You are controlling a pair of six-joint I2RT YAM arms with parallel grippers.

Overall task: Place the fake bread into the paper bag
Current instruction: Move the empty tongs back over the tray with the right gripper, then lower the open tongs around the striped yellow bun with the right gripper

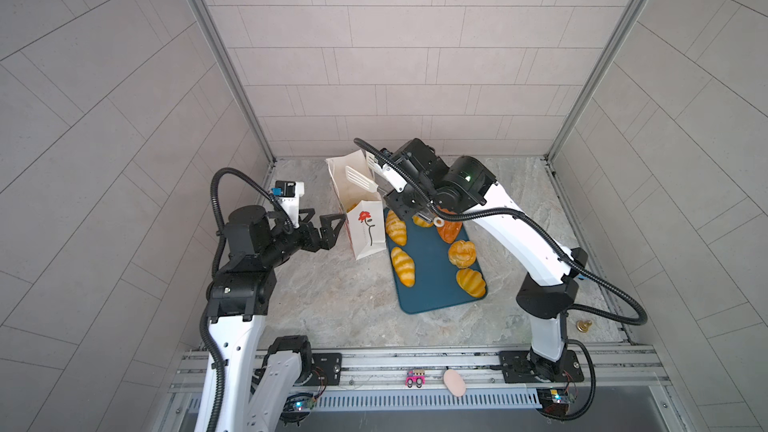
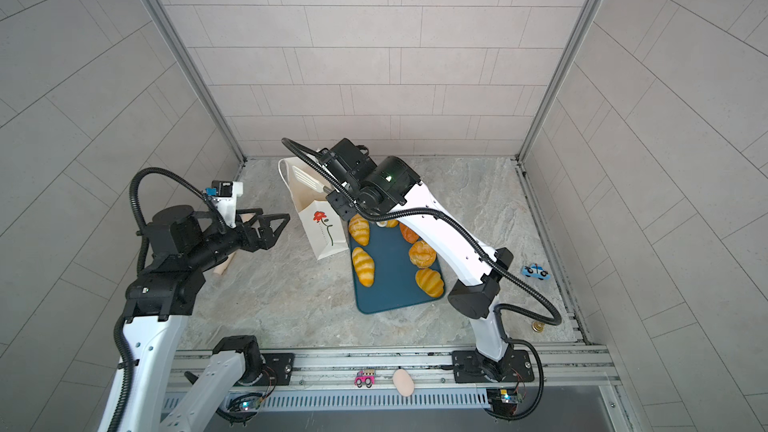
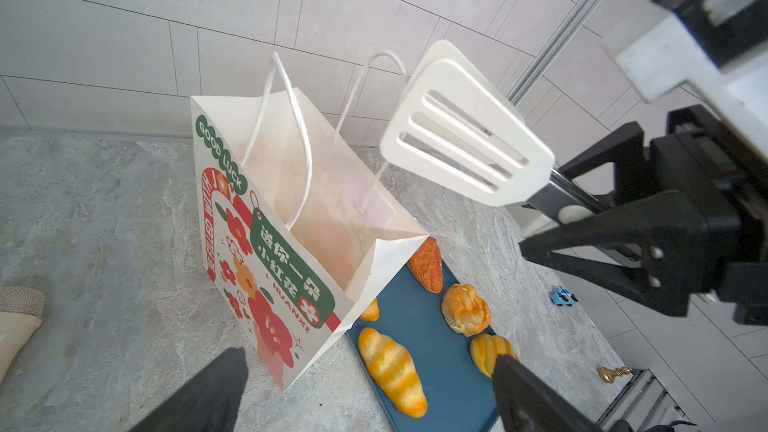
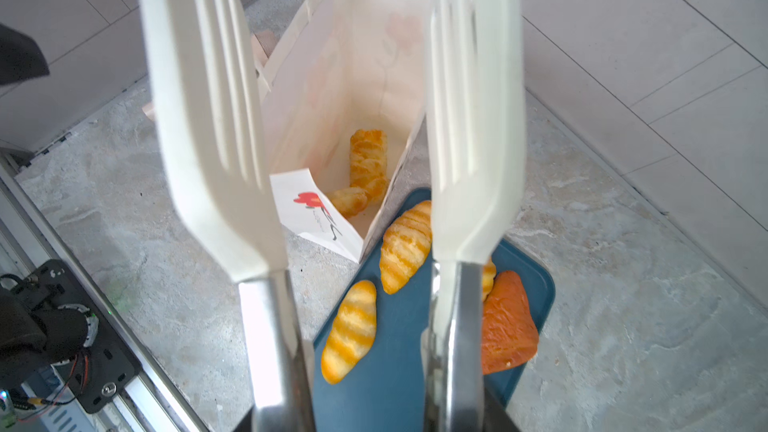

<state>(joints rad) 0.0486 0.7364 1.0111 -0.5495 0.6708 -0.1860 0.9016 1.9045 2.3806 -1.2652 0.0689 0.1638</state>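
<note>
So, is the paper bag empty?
No. The paper bag stands open, and two golden pastries lie at its bottom in the right wrist view.

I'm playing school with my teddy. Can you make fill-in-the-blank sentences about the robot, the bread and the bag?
1. The tongs held by the right gripper hang above the paper bag and pinch ____.
2. The right wrist view shows ____ pieces of fake bread inside the bag.
3. The left gripper, beside the bag, has its jaws ____.

Missing words: nothing; two; open.
</note>
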